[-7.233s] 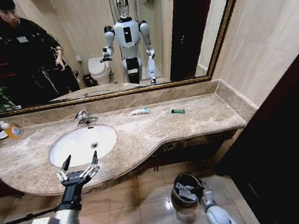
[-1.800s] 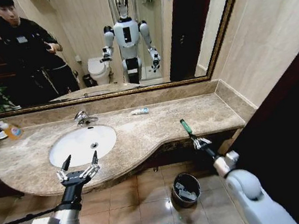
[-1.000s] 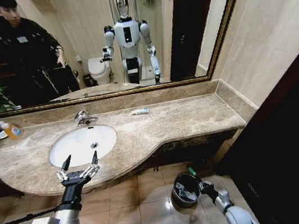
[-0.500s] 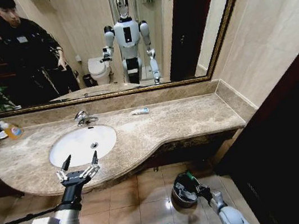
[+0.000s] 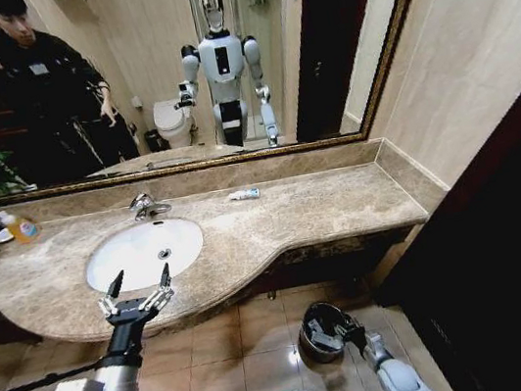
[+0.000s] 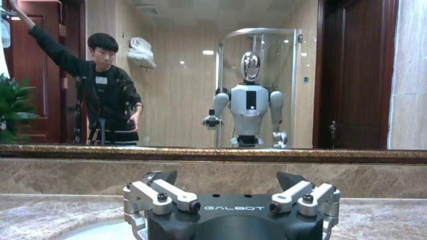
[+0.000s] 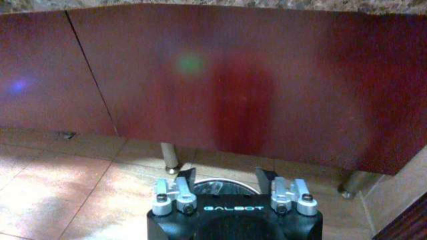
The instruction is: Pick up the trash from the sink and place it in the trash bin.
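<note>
Our left tool (image 5: 137, 292) hung at the front lip of the bench (image 5: 275, 225), fingers spread apart and holding nothing, just short of the near rim of the sink (image 5: 143, 252). In the left wrist view the same tool (image 6: 230, 192) faced the mirror (image 6: 200, 75) with its two fingers wide.

Our right tool (image 5: 347, 332) was low, in front of the bench and below its top, right at the rim of the trash bin (image 5: 321, 330) on the tiled floor (image 5: 217, 361). From the right wrist view its fingers (image 7: 185, 177) stood apart with nothing between them, the bin's rim (image 7: 223, 186) showing just beyond, and the dark red cabinet panel (image 7: 200, 85) close ahead — little room forward there.

One piece of trash, a small white-and-blue tube (image 5: 245, 195), lay on the bench near the back wall, to the right of the tap (image 5: 147, 206) and outside the basin. The bench around it was open — the right stretch ran bare to the side wall.
</note>
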Motion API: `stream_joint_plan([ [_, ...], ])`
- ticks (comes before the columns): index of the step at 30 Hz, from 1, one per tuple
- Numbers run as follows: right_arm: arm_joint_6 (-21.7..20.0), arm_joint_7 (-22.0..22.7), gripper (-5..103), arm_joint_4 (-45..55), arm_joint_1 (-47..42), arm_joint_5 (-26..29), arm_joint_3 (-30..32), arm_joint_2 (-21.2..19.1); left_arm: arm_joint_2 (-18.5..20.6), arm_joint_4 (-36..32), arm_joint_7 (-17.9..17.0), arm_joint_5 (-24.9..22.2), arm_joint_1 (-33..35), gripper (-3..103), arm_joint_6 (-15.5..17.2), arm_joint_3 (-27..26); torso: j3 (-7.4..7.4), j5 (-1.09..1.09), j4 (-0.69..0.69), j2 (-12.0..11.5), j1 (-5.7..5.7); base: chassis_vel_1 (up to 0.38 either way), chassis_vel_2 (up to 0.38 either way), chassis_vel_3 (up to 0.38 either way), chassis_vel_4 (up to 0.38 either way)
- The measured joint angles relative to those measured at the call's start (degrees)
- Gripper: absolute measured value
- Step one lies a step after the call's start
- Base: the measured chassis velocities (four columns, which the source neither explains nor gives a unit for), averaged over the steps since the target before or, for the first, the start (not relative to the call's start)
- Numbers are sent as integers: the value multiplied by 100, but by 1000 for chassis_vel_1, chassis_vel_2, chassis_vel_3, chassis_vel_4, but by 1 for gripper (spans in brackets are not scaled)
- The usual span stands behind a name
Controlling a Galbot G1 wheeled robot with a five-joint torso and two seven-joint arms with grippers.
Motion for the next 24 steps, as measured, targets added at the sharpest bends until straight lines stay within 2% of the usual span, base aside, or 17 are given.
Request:
stream_joint_plan([
  [1,0,0,62,0,0,0,0,0,0,0,0,0,0,100,0,0,0,0,0,0,0,0,0,0,0],
  [4,38,5,78,-34,-12,0,-4,23,0,0,0,0,0,100,0,0,0,0,0,0,0,0,0,0,0],
  [5,38,5,78,-34,-12,0,-4,23,0,0,0,0,0,100,0,0,0,0,0,0,0,0,0,0,0],
  [6,49,12,83,-35,-20,0,-4,29,0,0,0,0,0,100,0,0,0,0,0,0,0,0,0,0,0],
  [7,55,19,94,-26,-40,2,-4,31,0,0,0,0,0,100,0,0,0,0,0,0,0,0,0,0,0],
  [9,57,25,94,-18,-51,5,-3,32,0,0,0,0,0,100,0,0,0,0,0,0,0,0,0,0,0],
  [10,58,31,97,-11,-59,7,-1,32,0,0,0,0,0,100,0,0,0,0,0,0,0,0,0,0,0],
  [13,76,46,100,2,-92,16,4,28,0,0,0,0,0,100,0,0,0,0,0,0,0,0,0,0,0],
  [24,124,79,100,37,-161,43,19,28,0,0,0,0,0,100,0,0,0,0,0,0,0,0,0,0,0],
])
